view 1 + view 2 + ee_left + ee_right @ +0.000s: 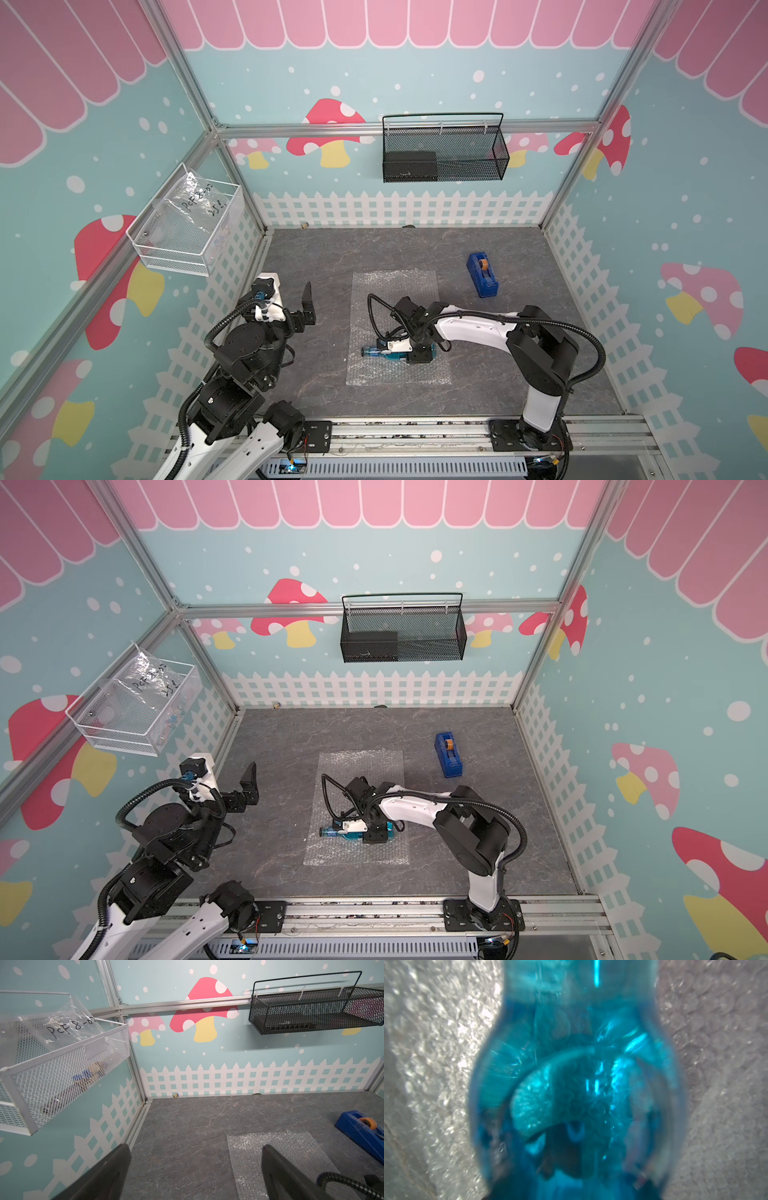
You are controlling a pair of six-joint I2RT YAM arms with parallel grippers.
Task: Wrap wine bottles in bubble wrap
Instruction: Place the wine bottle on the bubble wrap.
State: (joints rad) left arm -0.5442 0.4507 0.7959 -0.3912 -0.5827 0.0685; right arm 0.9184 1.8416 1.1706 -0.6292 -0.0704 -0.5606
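Note:
The wine bottle [371, 352] [332, 833] lies on its side across the near end of the bubble wrap [395, 291] [361, 766], its neck pointing left. My right gripper [417, 356] [376, 835] comes down on its body from above and is shut on it. The right wrist view is filled by the blurred blue bottle [575, 1064], with bubble wrap [436, 1043] on both sides; the fingers are hidden there. My left gripper [309, 308] [250, 786] [195, 1147] hangs open and empty above the floor, left of the sheet [270, 1142].
A blue tape dispenser [482, 275] [449, 755] [361, 1132] stands to the back right of the sheet. A black mesh basket [444, 153] hangs on the back wall. On the left wall, a white mesh basket [187, 245] holds a crinkled clear bag.

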